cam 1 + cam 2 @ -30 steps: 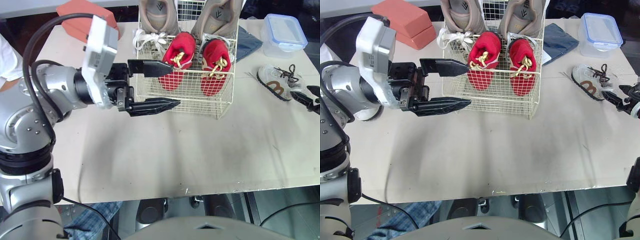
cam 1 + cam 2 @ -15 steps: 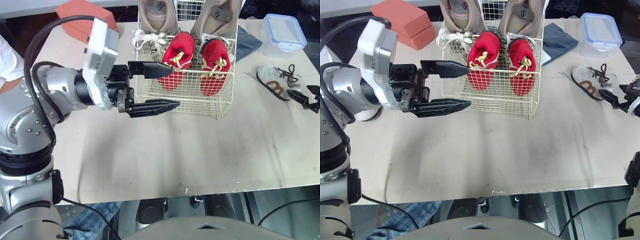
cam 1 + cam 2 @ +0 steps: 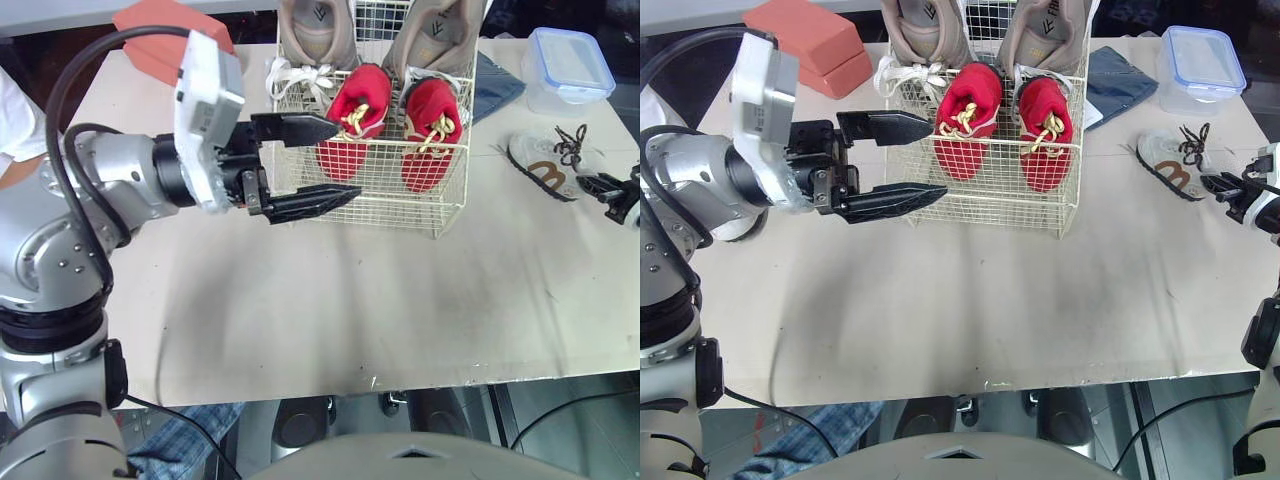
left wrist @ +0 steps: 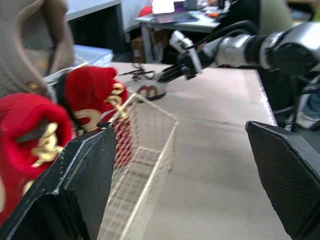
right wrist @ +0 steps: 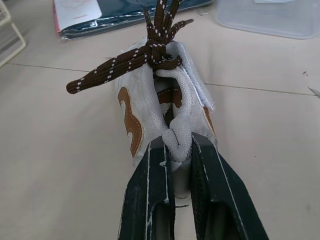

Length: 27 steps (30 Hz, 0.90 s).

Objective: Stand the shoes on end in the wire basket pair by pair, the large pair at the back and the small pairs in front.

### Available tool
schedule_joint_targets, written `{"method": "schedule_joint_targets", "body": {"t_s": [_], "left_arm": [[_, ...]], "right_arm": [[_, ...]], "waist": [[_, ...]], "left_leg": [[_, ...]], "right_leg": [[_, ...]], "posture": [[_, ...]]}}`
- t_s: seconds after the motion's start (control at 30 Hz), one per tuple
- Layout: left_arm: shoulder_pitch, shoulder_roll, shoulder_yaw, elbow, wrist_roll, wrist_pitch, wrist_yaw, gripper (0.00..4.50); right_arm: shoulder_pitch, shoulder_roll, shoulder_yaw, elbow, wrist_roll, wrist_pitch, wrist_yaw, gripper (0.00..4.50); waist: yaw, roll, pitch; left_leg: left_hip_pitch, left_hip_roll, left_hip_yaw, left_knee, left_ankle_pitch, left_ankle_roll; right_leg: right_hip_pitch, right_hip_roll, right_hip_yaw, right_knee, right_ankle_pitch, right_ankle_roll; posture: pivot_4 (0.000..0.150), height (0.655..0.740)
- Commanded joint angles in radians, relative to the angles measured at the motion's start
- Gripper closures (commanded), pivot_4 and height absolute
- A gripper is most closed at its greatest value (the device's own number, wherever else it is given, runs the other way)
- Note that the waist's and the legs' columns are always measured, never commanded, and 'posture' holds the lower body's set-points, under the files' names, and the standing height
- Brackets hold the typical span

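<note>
The wire basket [image 3: 378, 186] stands at the table's back middle. Two large tan shoes [image 3: 316, 24] stand on end at its back, and two small red shoes [image 3: 356, 108] in front of them. A small grey shoe with brown laces [image 3: 543, 160] lies on the table to the right of the basket. My right gripper [image 3: 600, 187] is shut on that shoe's heel [image 5: 176, 145], fingers [image 5: 148, 200] pinching it from both sides. My left gripper [image 3: 340, 160] stands open at the basket's front left corner, holding nothing, its wide-apart fingers [image 4: 75, 185] pointing at the wire wall.
A clear tub with a blue lid [image 3: 568, 64] sits at the back right, with a dark blue packet [image 3: 498, 84] between it and the basket. An orange-red box [image 3: 160, 28] lies at the back left. The table's front half is bare.
My right gripper has closed on the grey shoe's heel, and the shoe has shifted slightly. My left gripper has shifted a little and turned closer to the basket's corner.
</note>
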Motion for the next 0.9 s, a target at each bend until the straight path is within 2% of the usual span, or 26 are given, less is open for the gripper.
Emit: {"method": "schedule_joint_targets", "body": {"t_s": [0.03, 0.2, 0.3, 0.43, 0.6, 0.77, 0.9], "left_arm": [[-0.009, -0.005, -0.005, -0.013, 0.024, -0.037, -0.020, 0.00], [-0.010, -0.004, -0.014, -0.011, 0.041, -0.051, -0.045, 0.00], [-0.012, -0.006, -0.008, -0.007, 0.045, -0.060, -0.053, 0.00], [-0.010, 0.000, -0.009, 0.016, 0.063, -0.076, -0.079, 0.00], [-0.017, 0.014, -0.011, 0.080, 0.103, -0.117, -0.149, 0.00], [-0.051, 0.021, -0.019, 0.162, 0.153, -0.168, -0.218, 0.00], [-0.070, 0.035, 0.004, 0.187, 0.146, -0.165, -0.257, 0.00]], "right_arm": [[-0.006, -0.029, -0.032, -0.051, 0.041, -0.006, 0.041, 4.45], [0.034, -0.040, -0.074, -0.129, 0.090, -0.025, 0.067, 4.45], [0.080, -0.036, -0.144, -0.262, 0.168, -0.032, 0.065, 4.45], [0.184, -0.026, -0.253, -0.548, 0.299, -0.003, 0.057, 4.45], [0.308, 0.008, -0.319, -0.976, 0.498, 0.154, 0.048, 4.45], [0.349, 0.045, -0.270, -1.360, 0.669, 0.295, -0.007, 4.45], [0.376, 0.062, -0.154, -1.556, 0.652, 0.285, 0.016, 4.45]], "waist": [[0.000, 0.000, 0.000], [0.001, 0.000, 0.000], [0.002, 0.000, 0.000], [0.006, 0.002, 0.001], [0.005, 0.002, 0.001], [0.001, 0.003, 0.001], [0.006, 0.003, 0.001]], "left_leg": [[0.000, 0.000, 0.000, 0.000, 0.000, 0.000], [0.000, 0.000, 0.000, 0.000, 0.000, 0.000], [0.000, 0.000, 0.000, 0.000, 0.000, 0.000], [0.000, 0.000, -0.001, 0.000, 0.000, 0.000], [0.000, 0.001, -0.001, 0.000, 0.000, 0.000], [0.001, 0.000, -0.001, 0.000, 0.000, 0.000], [0.000, 0.000, -0.002, 0.000, 0.000, 0.000]], "right_leg": [[0.000, 0.000, 0.000, 0.000, 0.000, 0.000], [0.000, 0.000, 0.000, 0.000, 0.000, 0.000], [0.000, 0.000, 0.000, 0.000, 0.000, 0.000], [0.000, 0.000, -0.001, 0.000, 0.000, 0.000], [0.000, 0.000, -0.001, 0.000, 0.000, 0.000], [0.000, 0.001, -0.001, 0.001, 0.000, 0.001], [0.000, 0.001, -0.002, 0.000, -0.001, 0.002]], "posture": [[0.150, 0.6860], [0.150, 0.6860], [0.150, 0.6860], [0.150, 0.6860], [0.150, 0.6860], [0.150, 0.6860], [0.150, 0.6860]]}}
